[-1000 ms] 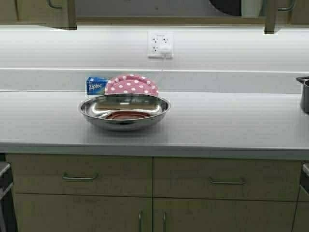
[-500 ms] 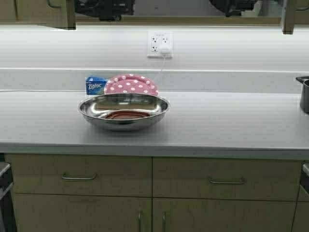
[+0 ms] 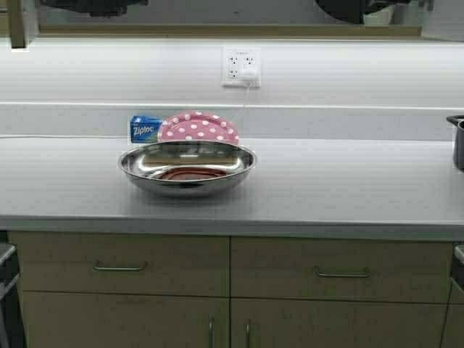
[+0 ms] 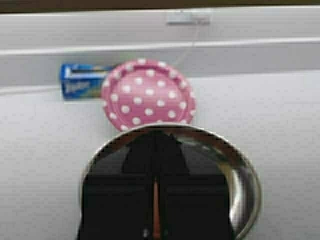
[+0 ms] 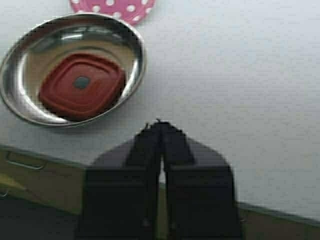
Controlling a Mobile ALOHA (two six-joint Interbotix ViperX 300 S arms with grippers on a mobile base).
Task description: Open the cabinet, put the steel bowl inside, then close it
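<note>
The steel bowl (image 3: 187, 167) sits on the grey countertop (image 3: 348, 181), toward its left half and a little back from the front edge, with a red square lid (image 5: 81, 86) lying flat in its bottom (in the high view the lid shows only as a reddish patch). Just behind the bowl a pink polka-dot plate (image 3: 198, 127) leans up against the backsplash, and a blue Ziploc box (image 3: 145, 128) stands beside the plate on its left. A white wall outlet (image 3: 241, 67) with a plug and thin cord is above them. At the far right edge of the counter a dark pot (image 3: 457, 141) is partly in view, well apart from the bowl. The cabinet (image 3: 232, 30) overhead shows only its lower edge, with a strip of door (image 3: 17, 23) at the far left. Below the counter are drawer fronts (image 3: 119, 266) with metal handles. The left gripper (image 4: 156, 145) hangs above the bowl's near side, fingers slightly apart and holding nothing. The right gripper (image 5: 159, 131) hovers over the counter's front edge, off to the bowl's right, its fingers partly open and likewise holding nothing.
</note>
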